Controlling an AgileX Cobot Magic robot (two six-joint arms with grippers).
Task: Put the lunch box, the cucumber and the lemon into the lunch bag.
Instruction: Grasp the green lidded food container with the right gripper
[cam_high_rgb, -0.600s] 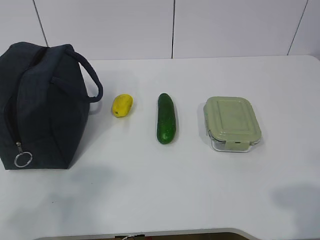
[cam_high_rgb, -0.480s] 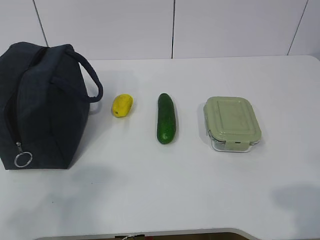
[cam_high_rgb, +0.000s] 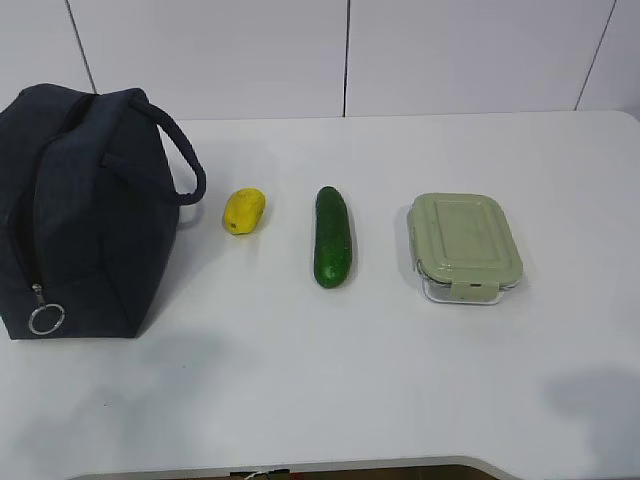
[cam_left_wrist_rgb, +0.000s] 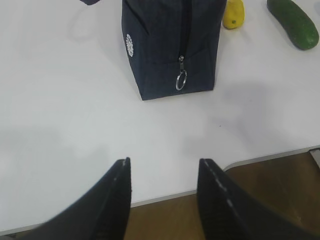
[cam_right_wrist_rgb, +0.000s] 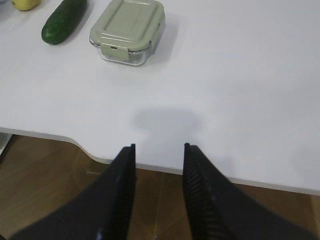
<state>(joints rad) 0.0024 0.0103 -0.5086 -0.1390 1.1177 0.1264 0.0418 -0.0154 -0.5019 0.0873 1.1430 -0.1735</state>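
The dark navy lunch bag (cam_high_rgb: 85, 210) stands at the left of the white table (cam_high_rgb: 350, 380), unzipped, its ring pull (cam_high_rgb: 46, 318) hanging at the front. To its right lie the yellow lemon (cam_high_rgb: 243, 210), the dark green cucumber (cam_high_rgb: 332, 236) and the lunch box (cam_high_rgb: 464, 246) with its pale green lid. Neither gripper shows in the exterior view. My left gripper (cam_left_wrist_rgb: 164, 162) hangs open over the table's front edge, well short of the lunch bag (cam_left_wrist_rgb: 170, 45). My right gripper (cam_right_wrist_rgb: 159, 146) is open and empty too, short of the lunch box (cam_right_wrist_rgb: 127, 30).
The table's front edge (cam_left_wrist_rgb: 260, 159) curves near both grippers, with brown floor (cam_right_wrist_rgb: 45, 180) below. A white panelled wall (cam_high_rgb: 350, 50) closes the far side. Bare table surface lies between the row of objects and the front edge.
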